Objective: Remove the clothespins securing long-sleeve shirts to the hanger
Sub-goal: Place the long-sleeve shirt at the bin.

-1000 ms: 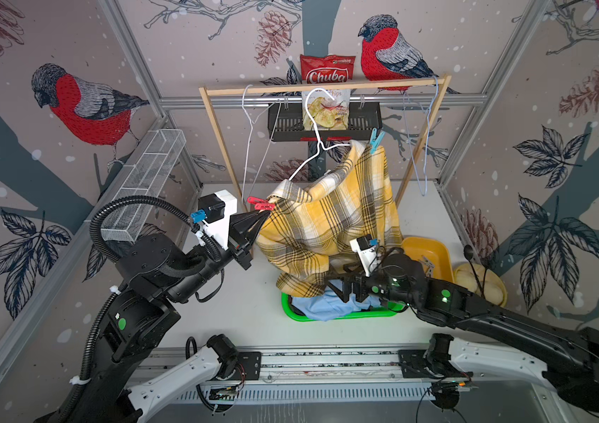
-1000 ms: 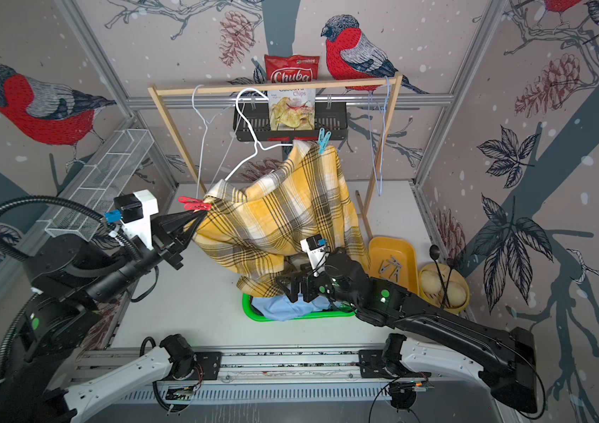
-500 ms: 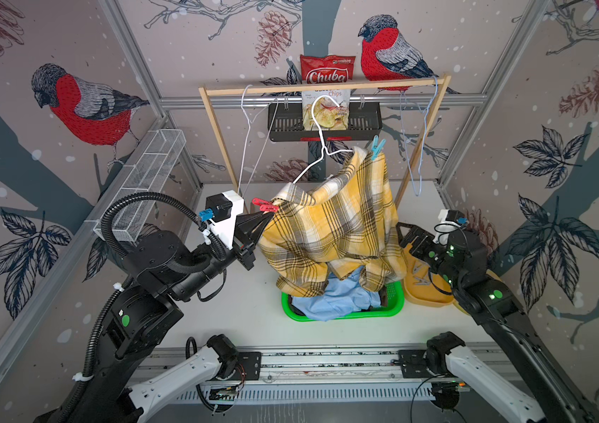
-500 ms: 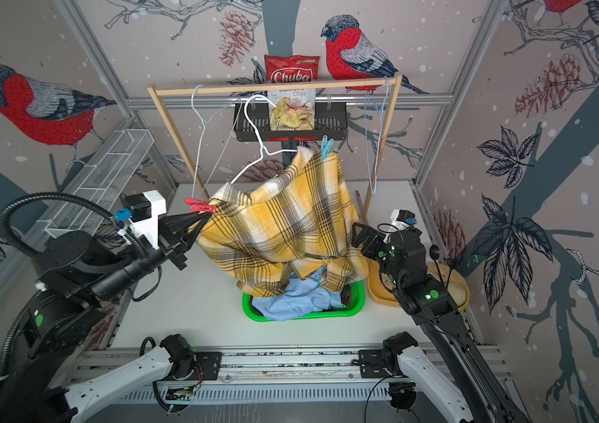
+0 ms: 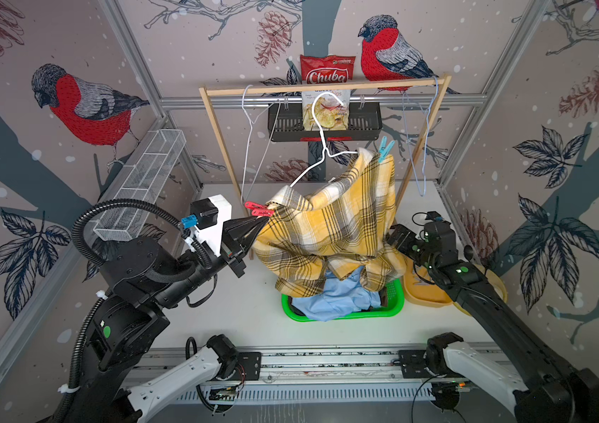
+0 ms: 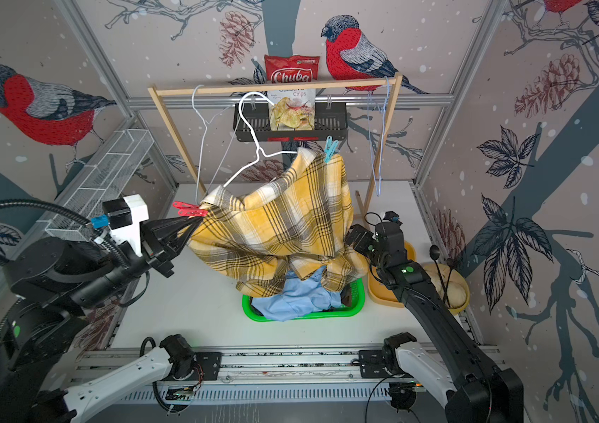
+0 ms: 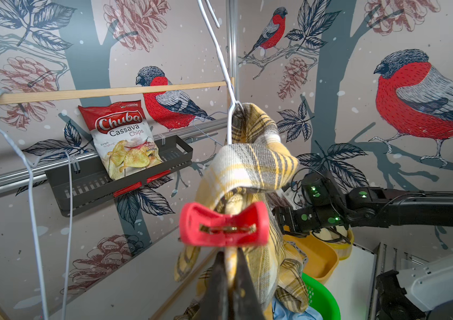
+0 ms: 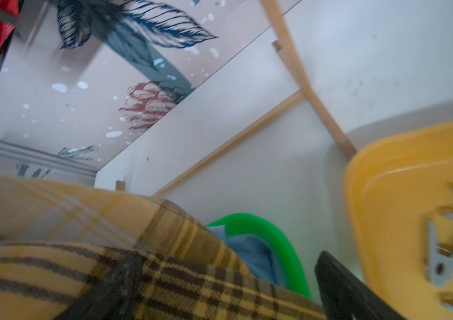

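Clothespins (image 8: pixel 441 263) in yellow tray (image 8: pixel 380 199); left pincer (image 7: pixel 228 253) pinches plaid shirt (image 7: pixel 250 166), right pincer (image 8: pixel 228 257) wide.

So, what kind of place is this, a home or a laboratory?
Probably a robot test cell, staged as a laundry corner: an aluminium frame carries bird-print wall panels, a slotted mounting rail runs along the front, and a wooden rack holds wire hangers.

Three hangers (image 5: pixel 321 140), two shirts (image 5: pixel 331 227), one red clothespin (image 5: pixel 258 211), one blue clothespin (image 5: pixel 384 148).

The white table (image 5: pixel 254 315) carries a green basket (image 5: pixel 397 302), a yellow tray (image 5: pixel 422 295) (just beside it) and a wooden rack (image 5: pixel 272 88).
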`<state>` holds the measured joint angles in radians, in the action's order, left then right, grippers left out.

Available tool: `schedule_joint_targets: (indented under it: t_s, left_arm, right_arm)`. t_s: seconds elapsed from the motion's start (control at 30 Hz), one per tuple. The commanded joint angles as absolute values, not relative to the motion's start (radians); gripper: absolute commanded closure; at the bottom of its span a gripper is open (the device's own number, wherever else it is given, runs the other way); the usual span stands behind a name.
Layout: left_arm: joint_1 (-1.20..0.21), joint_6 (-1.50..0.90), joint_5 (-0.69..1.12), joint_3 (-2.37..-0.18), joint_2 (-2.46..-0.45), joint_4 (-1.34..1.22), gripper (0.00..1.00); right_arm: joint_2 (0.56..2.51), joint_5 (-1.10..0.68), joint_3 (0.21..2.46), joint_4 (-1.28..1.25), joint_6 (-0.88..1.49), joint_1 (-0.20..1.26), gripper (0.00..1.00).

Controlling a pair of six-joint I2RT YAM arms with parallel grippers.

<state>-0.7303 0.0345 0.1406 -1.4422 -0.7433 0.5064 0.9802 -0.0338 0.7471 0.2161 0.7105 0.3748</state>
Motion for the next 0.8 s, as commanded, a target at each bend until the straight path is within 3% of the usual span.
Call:
schedule_joint_targets:
  t_s: [0.0,0.33,0.5,0.77]
  left_arm:
    - [-0.732,0.038,0.191,-1.452,-0.737,0.481,1.0]
    - [-0.732,-0.022,0.239,-1.281,-0.708,0.402,1.0]
    - [-0.732,-0.04,0.243,-1.167,-0.687,0.348,1.0]
    - [-0.732,-0.03,0.174,-0.935,-0.654,0.2,1.0]
  right_arm:
    - [1.008,-0.034,0.766,0.147,0.741,0.471,0.03]
    - [0.939,-0.051,0.562,-0.029,0.898,0.662,0.03]
    - [0.949,0.016,0.537,0.031,0.893,0.638,0.02]
    - [0.727,0.207,0.558,0.236,0.91,0.591,0.0]
